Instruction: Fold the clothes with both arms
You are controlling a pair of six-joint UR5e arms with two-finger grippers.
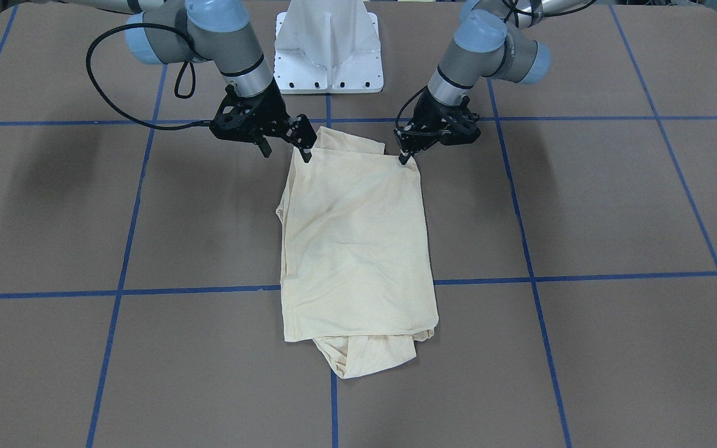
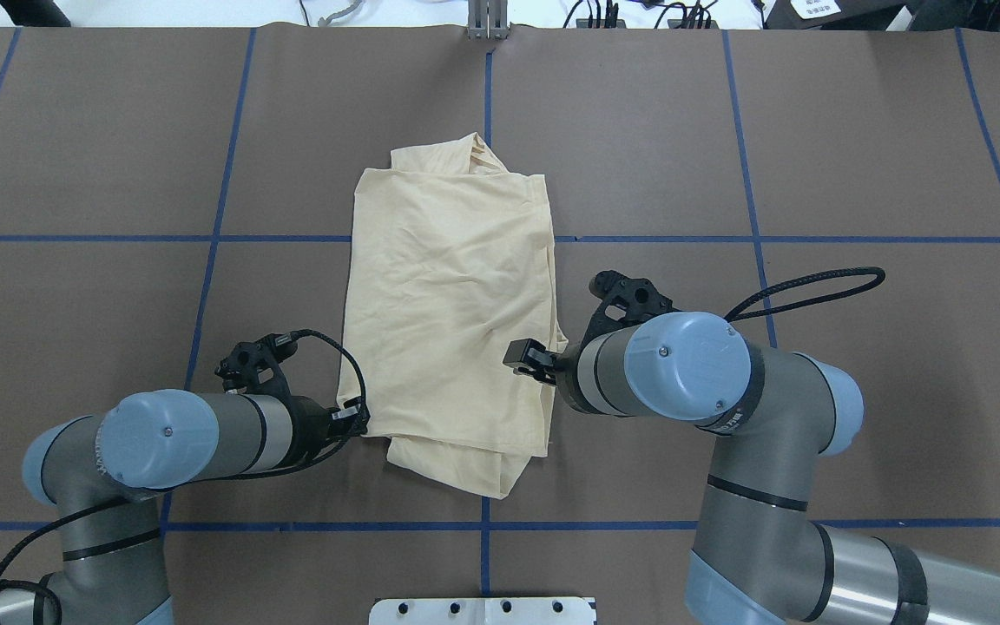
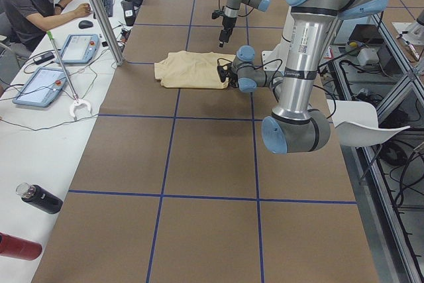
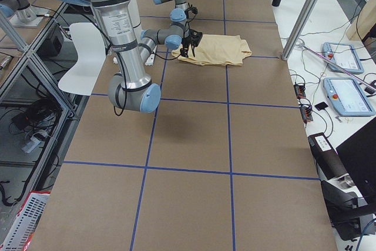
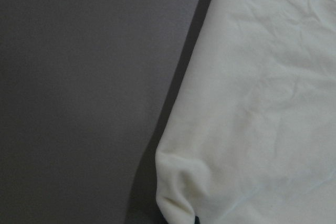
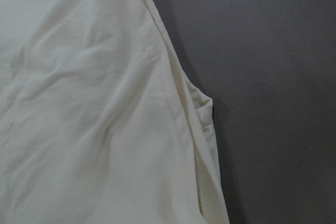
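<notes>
The cream-yellow T-shirt (image 1: 355, 249) lies folded into a long rectangle mid-table, with bunched layers sticking out at both short ends; its print is hidden. My left gripper (image 1: 404, 159) sits at the shirt's corner nearest the robot, its fingers pinched together on the fabric, and the corner (image 5: 176, 198) looks puckered in the left wrist view. Over the opposite near corner, my right gripper (image 1: 285, 151) is open: one finger (image 1: 305, 154) hovers above the shirt's edge, the other stands off the cloth. In the overhead view the left gripper (image 2: 359, 423) and right gripper (image 2: 528, 361) flank the shirt (image 2: 452, 295).
The brown table (image 1: 582, 205) carries a grid of blue tape lines. The white pedestal base (image 1: 328, 56) stands just behind the shirt. A person sits at a side desk (image 3: 40, 4) with tablets and bottles, off the work surface.
</notes>
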